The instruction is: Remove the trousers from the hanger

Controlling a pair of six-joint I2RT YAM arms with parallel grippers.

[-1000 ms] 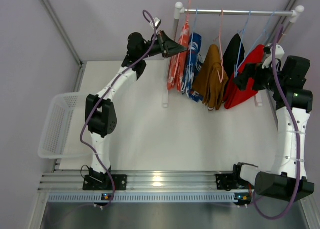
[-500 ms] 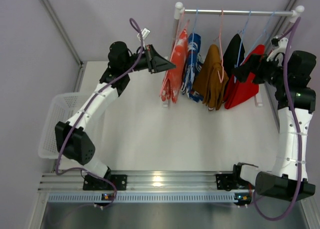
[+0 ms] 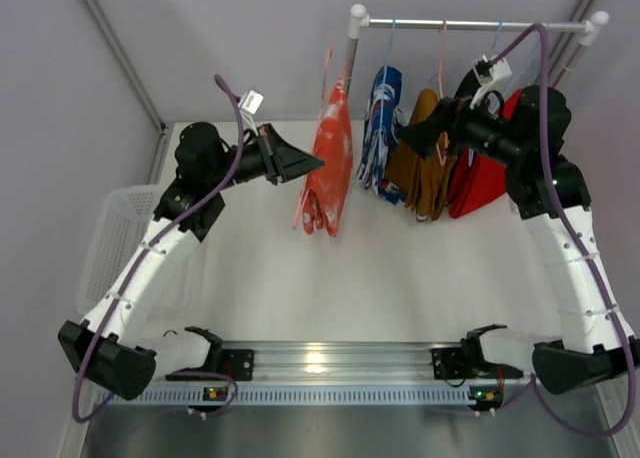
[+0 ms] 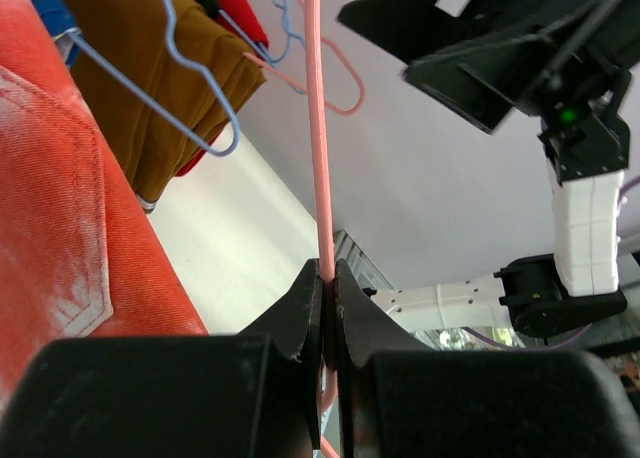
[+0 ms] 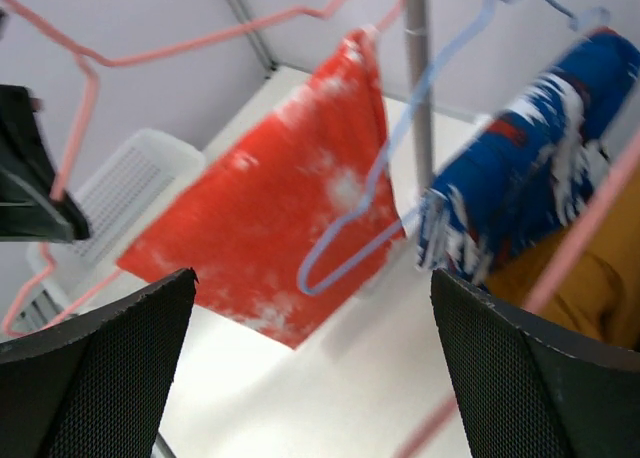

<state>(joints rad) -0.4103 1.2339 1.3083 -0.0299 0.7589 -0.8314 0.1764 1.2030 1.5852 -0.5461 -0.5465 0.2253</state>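
The orange-red speckled trousers (image 3: 328, 158) hang on the thin pink hanger (image 3: 328, 70), which is off the rail and left of the rack post. My left gripper (image 3: 312, 164) is shut on the hanger's wire, pinched between the jaws in the left wrist view (image 4: 328, 270), with the trousers (image 4: 60, 208) at the left. My right gripper (image 3: 418, 138) is open and empty in front of the hanging clothes, to the right of the trousers. In the right wrist view the trousers (image 5: 270, 208) and the pink hanger (image 5: 200, 40) lie ahead of my right gripper (image 5: 310, 378).
The rail (image 3: 470, 23) holds a blue patterned garment (image 3: 383, 128), brown trousers (image 3: 425, 158) and a plain red garment (image 3: 485, 183) on light blue and pink hangers (image 5: 380, 228). A white basket (image 3: 115, 248) stands at the left table edge.
My left gripper has pulled the pink hanger with the trousers off the rail, leftward and nearer. My right gripper has swung left along the rack, past the red garment.
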